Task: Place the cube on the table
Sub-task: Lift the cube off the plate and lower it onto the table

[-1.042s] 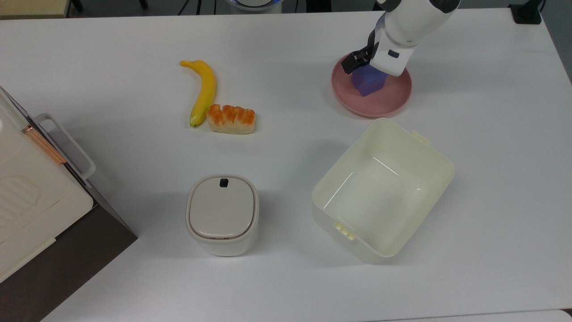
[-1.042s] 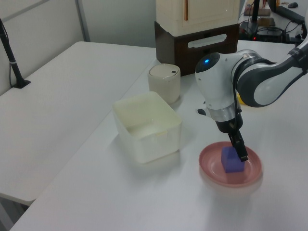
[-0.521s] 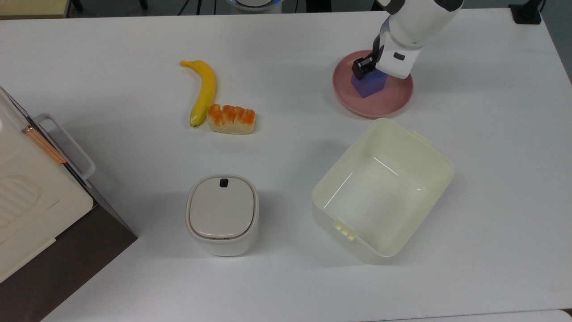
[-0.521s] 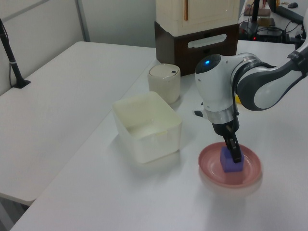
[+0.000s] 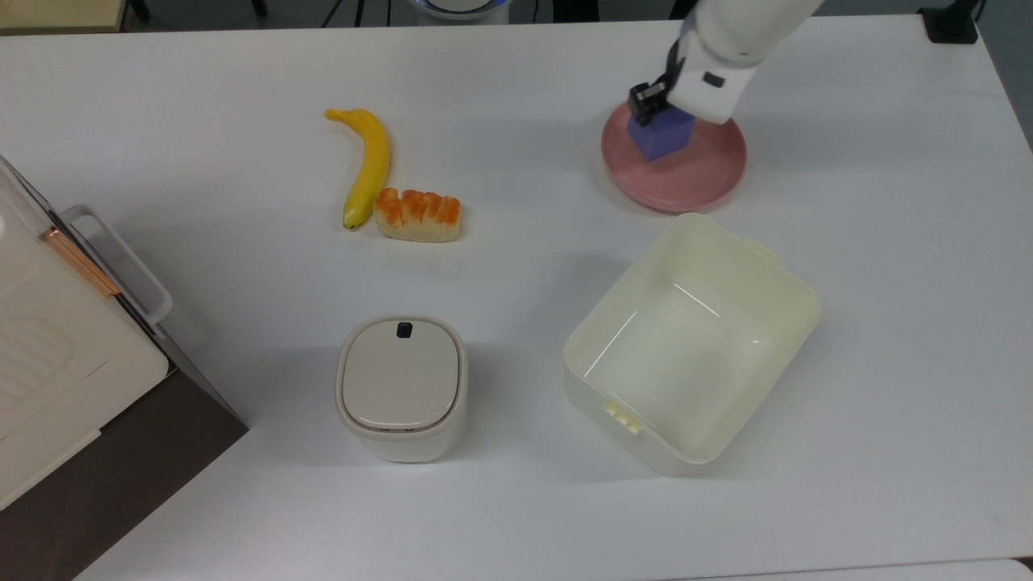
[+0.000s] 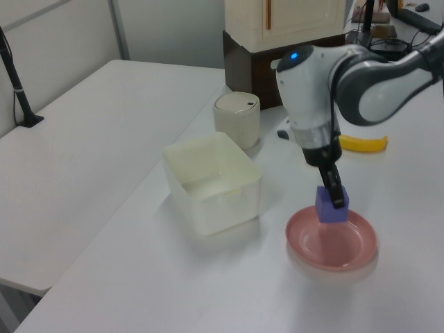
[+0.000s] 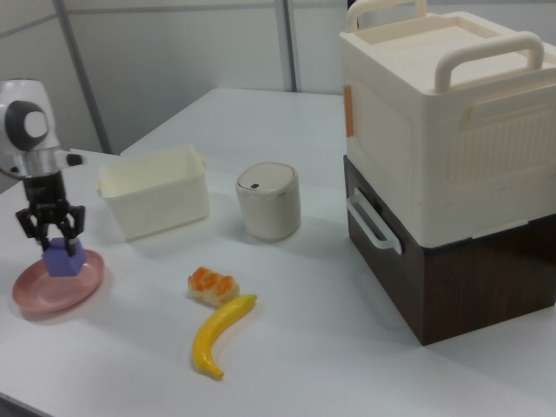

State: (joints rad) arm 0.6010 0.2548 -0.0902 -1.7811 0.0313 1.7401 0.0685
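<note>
- Two-finger black gripper (image 6: 334,195) on the white robot arm clamped on the small matte purple-blue cube (image 6: 331,206), one finger on each side.
- Cube (image 5: 662,135) held clear of the round pink plate (image 6: 331,243), hanging just above it; gap visible in left view, none touching.
- In right view, gripper (image 7: 52,228) pointing straight down, cube (image 7: 62,259) between the fingers over the plate (image 7: 52,287).
- In top view, gripper (image 5: 655,103) and cube over the plate's (image 5: 686,177) far-left part.
- Large smooth white table (image 5: 516,266) under everything; cube not on it.
- Open cream plastic tub (image 5: 694,339) near the plate, toward the top view's bottom.
- Yellow banana (image 5: 367,165) and orange-glazed bread piece (image 5: 418,215) touching each other, well apart from the plate, at the top view's left.
- Small cream lidded bin (image 5: 401,386) at the top view's lower centre.
- Cream handled box stacked on dark brown wooden case (image 7: 443,165) at the right view's right.
</note>
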